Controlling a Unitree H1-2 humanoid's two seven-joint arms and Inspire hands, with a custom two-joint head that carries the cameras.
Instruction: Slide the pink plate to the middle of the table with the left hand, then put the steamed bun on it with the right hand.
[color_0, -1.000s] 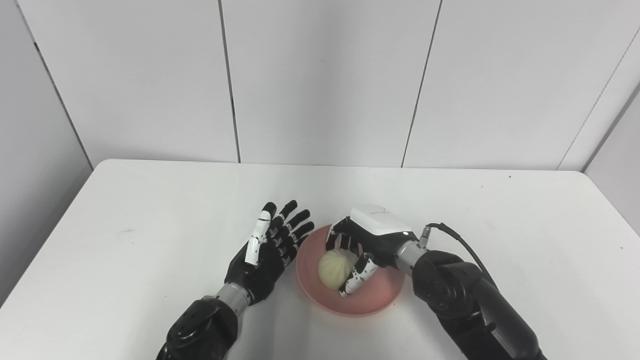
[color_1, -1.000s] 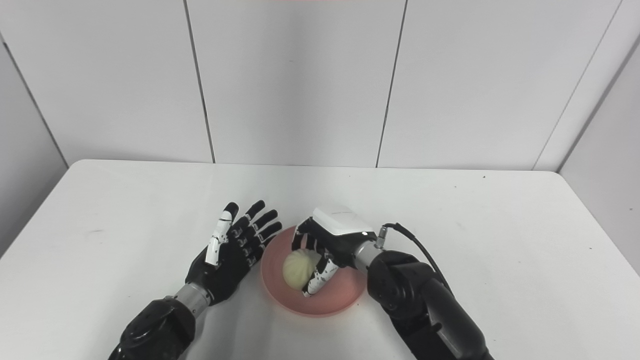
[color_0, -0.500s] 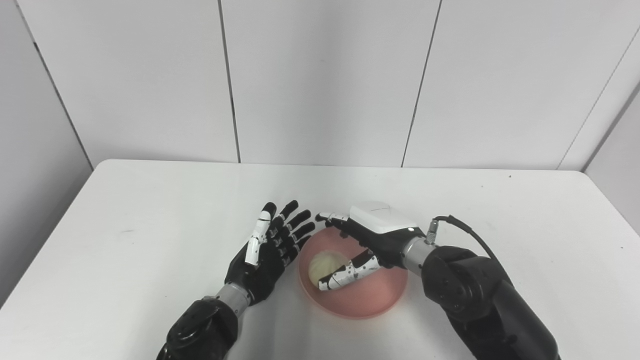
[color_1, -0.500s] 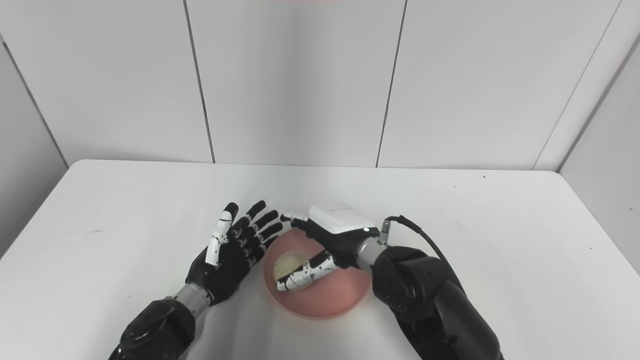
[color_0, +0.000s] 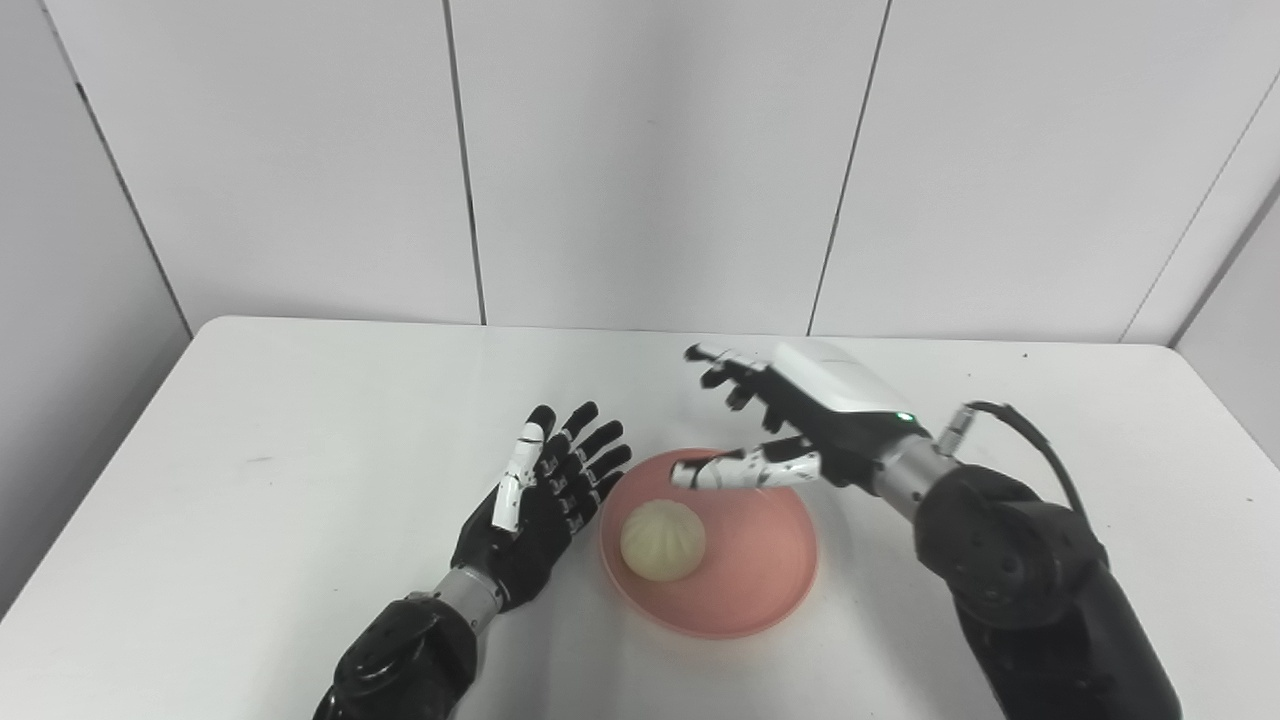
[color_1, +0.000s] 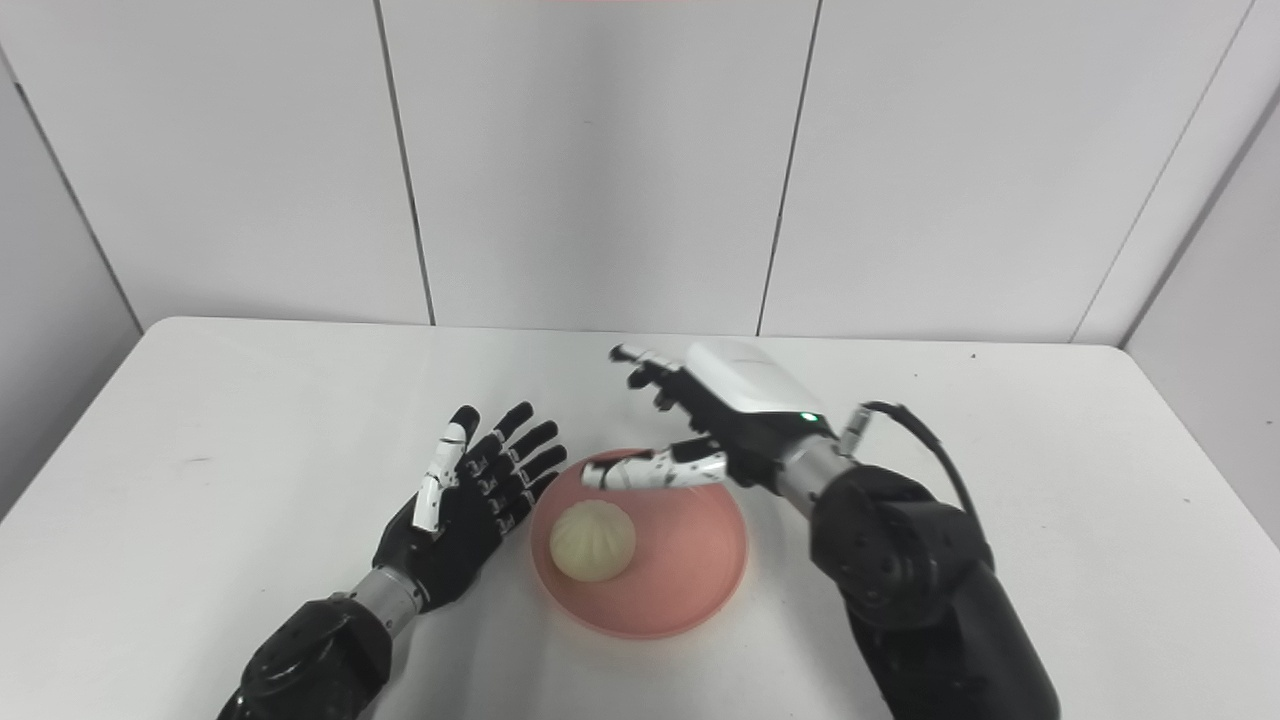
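Observation:
The pink plate (color_0: 760, 590) lies on the white table (color_0: 300, 420), near its front middle. A pale steamed bun (color_0: 662, 540) rests on the plate's left half, free of both hands. My right hand (color_0: 790, 425) hovers open above the plate's far rim, fingers spread and pointing left, holding nothing. Just left of the plate my left hand (color_0: 545, 495) stays open, palm up, its fingertips close to the plate's rim; contact cannot be made out.
Grey wall panels (color_0: 650, 160) stand behind the table's far edge. A black cable (color_0: 1020, 440) loops from my right wrist. The table's left and right edges show in both views.
My right hand has opened, let go of the bun and risen back and to the right. The bun now lies alone on the plate. The left hand has held still.

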